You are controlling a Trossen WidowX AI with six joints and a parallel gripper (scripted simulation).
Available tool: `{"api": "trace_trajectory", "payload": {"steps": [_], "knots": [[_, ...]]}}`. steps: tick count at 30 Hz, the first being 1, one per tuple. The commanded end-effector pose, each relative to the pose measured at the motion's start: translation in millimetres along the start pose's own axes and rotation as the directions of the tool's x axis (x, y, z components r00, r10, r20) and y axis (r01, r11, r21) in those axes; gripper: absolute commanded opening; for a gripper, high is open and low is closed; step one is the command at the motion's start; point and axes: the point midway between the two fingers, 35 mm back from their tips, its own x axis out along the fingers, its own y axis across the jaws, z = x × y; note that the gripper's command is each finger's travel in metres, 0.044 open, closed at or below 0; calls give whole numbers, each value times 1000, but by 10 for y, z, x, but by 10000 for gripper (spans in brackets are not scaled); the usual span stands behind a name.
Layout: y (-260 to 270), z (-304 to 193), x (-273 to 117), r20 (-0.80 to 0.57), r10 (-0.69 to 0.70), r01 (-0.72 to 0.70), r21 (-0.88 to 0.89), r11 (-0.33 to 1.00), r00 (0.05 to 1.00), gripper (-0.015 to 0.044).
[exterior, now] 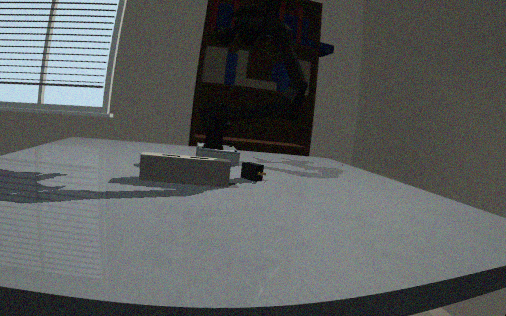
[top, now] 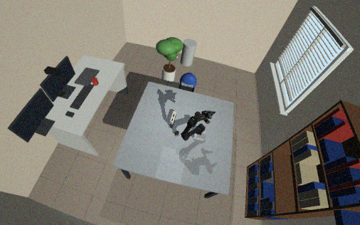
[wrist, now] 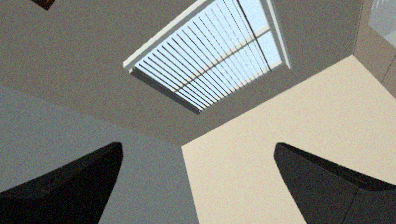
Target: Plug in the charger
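Note:
The power strip [top: 173,117] [exterior: 185,169] is a pale block lying on the table [top: 137,149] [exterior: 323,240], with its outlets on top. The black two-prong charger [top: 176,133] [exterior: 252,171] lies on the table just beyond one end of the strip, apart from it. In the exterior view its brass prongs point sideways to the right, away from the strip. My gripper [top: 213,114] [wrist: 200,149] is open and empty, raised well above the table and away from both. The wrist view shows walls and a window between and beyond the fingers. The gripper is too dark to make out in the exterior view.
The arm's pale base [top: 199,137] [exterior: 228,155] stands on the table behind the strip. Arm shadows fall across the table. A desk [top: 103,65] with monitors, a plant [top: 170,46], a blue-topped bin [top: 188,80] and a bookshelf [top: 284,178] stand off the table.

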Motion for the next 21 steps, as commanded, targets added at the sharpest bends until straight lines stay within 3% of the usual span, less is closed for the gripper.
{"api": "trace_trajectory", "payload": {"steps": [1,21], "knots": [[-86,-21,135,-24,-74,73,-60,996,997,440],[-513,-212,547,-140,-360,298,-334,894,922,440]]}}
